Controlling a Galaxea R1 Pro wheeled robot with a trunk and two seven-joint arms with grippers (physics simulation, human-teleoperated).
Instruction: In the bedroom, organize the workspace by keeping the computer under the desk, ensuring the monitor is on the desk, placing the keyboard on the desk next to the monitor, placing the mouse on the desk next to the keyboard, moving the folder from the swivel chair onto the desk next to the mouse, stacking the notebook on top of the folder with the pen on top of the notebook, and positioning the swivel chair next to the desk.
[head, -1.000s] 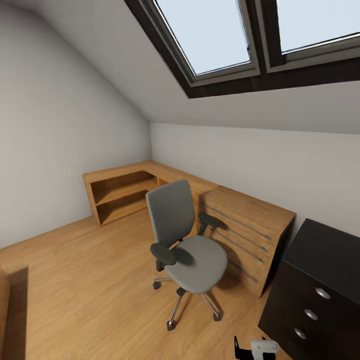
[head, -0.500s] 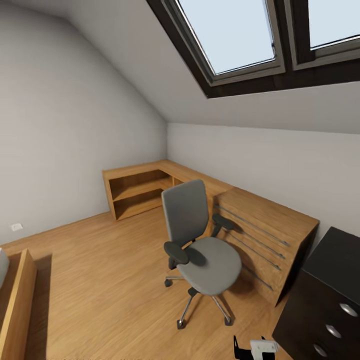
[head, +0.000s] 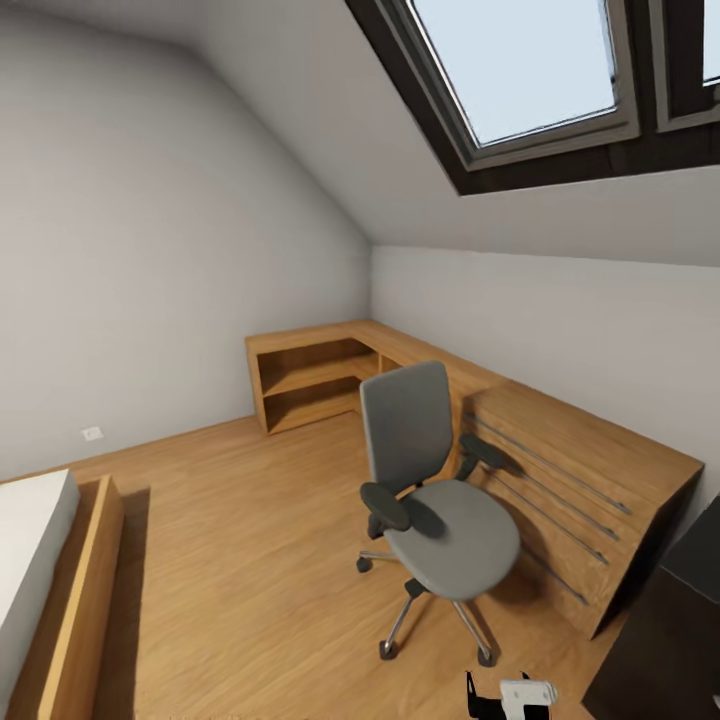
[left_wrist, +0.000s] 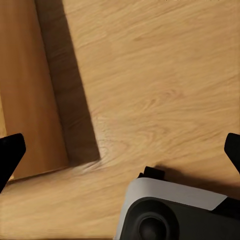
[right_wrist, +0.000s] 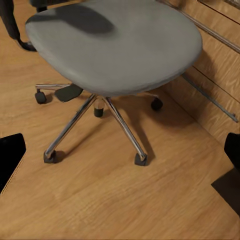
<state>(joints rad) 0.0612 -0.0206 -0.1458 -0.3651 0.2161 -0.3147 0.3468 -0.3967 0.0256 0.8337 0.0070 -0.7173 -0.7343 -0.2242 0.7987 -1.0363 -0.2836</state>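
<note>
A: Where is the grey padded swivel chair (head: 432, 490) with dark armrests and a chrome five-star base?

B: It stands on the light wooden plank floor (head: 240, 560), right of the middle in the head view, just beside the light wooden drawer chest (head: 590, 490) with long silver handles. Its seat looks bare; in the right wrist view the grey seat (right_wrist: 115, 45) has nothing lying on it, and the chrome legs and black casters rest on the floor beside the chest's drawer fronts.

A: And the glossy black desk (head: 670, 640)?

B: Only a dark corner of it shows at the lower right edge of the head view, next to the chest. I cannot see its tabletop.

A: What else is in the room?

B: A low wooden open shelf unit (head: 310, 385) in the far corner, a bed with a white mattress and wooden frame (head: 60, 590) at the lower left, and a dark-framed skylight (head: 540, 70) in the sloped ceiling.

A: The end effectors?

B: The left end effector (left_wrist: 120, 150) has its black fingertips spread wide over bare floor beside a wooden panel. The right end effector (right_wrist: 120, 155) is likewise spread wide and empty, above the floor near the chair's base.
</note>
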